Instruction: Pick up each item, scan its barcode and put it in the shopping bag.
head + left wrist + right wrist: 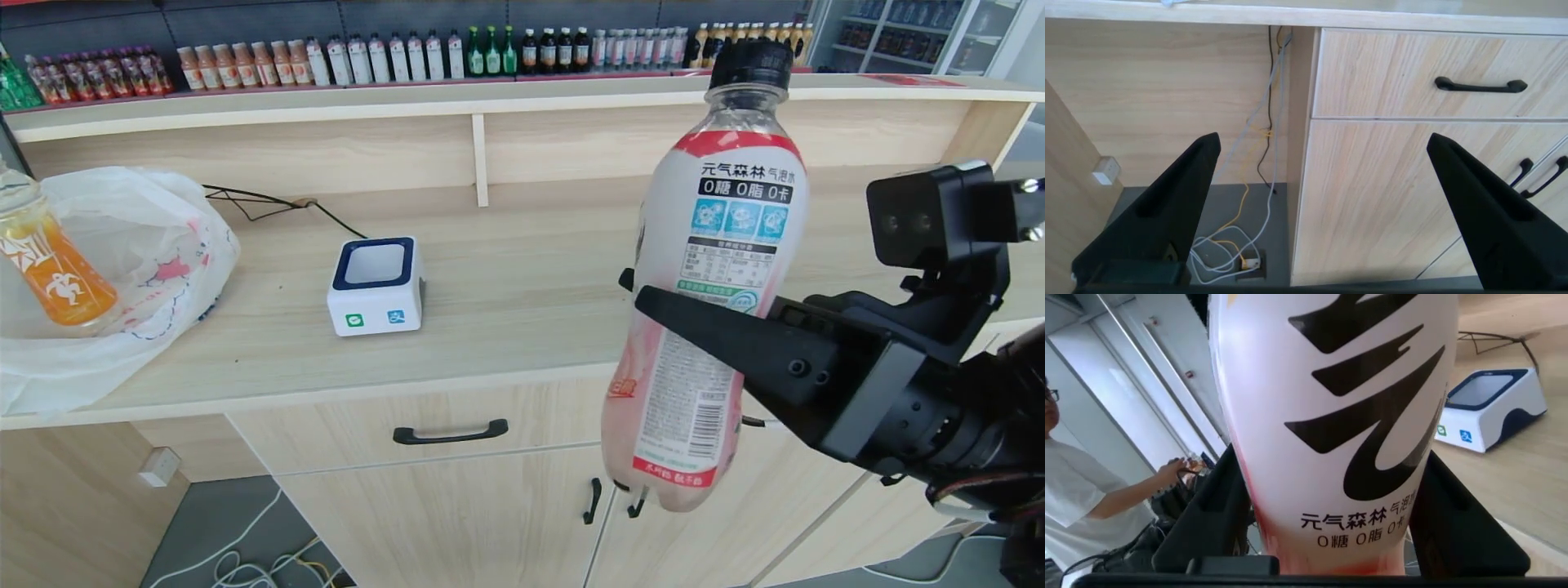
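**A:** What is your right claw [653, 306] holding?

**B:** It is clamped around the pink bottle [718, 245] at four o'clock. The bottle is off the desk [522, 278], cap up and slightly tilted, with its barcode facing the head camera. Your left claw [1323, 139] hangs low before the cabinet [1388, 204], fingers spread wide.

**A:** And farther out?

**B:** Your scanner [375, 286] sits mid-desk, window up. At nine o'clock lies the shopping bag [163, 245], with an orange bottle [57, 269] in it.

Light wood counter [506, 286] with drawer [326, 429] at 6 o'clock; shelf of bottles [367, 61] at 12; grey floor [208, 506] with cables [233, 563] at 7.
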Robot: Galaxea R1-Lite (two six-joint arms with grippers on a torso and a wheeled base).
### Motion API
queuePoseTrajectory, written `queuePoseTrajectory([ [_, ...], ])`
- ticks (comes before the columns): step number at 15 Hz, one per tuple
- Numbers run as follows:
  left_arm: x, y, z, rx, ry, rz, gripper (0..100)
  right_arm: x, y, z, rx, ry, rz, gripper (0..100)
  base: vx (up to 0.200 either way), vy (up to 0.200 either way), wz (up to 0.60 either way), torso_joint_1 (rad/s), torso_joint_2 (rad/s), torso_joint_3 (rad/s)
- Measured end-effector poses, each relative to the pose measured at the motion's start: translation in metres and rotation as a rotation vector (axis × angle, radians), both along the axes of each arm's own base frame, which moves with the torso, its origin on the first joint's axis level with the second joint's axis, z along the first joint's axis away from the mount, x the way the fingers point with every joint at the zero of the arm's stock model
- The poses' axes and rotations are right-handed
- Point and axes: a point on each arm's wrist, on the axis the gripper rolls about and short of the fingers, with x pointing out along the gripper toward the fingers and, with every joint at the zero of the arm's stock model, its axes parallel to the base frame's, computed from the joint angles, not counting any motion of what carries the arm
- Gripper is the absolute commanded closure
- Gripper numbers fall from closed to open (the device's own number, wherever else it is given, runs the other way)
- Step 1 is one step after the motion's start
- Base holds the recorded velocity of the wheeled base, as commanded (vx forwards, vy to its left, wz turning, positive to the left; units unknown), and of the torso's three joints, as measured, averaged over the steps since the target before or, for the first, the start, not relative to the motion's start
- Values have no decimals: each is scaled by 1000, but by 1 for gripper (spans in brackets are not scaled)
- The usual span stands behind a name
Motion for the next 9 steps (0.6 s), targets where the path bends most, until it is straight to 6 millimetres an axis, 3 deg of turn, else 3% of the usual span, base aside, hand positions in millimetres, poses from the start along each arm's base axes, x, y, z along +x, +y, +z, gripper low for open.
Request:
queuePoseTrajectory([
  [9,0,0,0,0,0,0,0,19,28,21,74,-3,65,100,0,0,0,0,0,0],
])
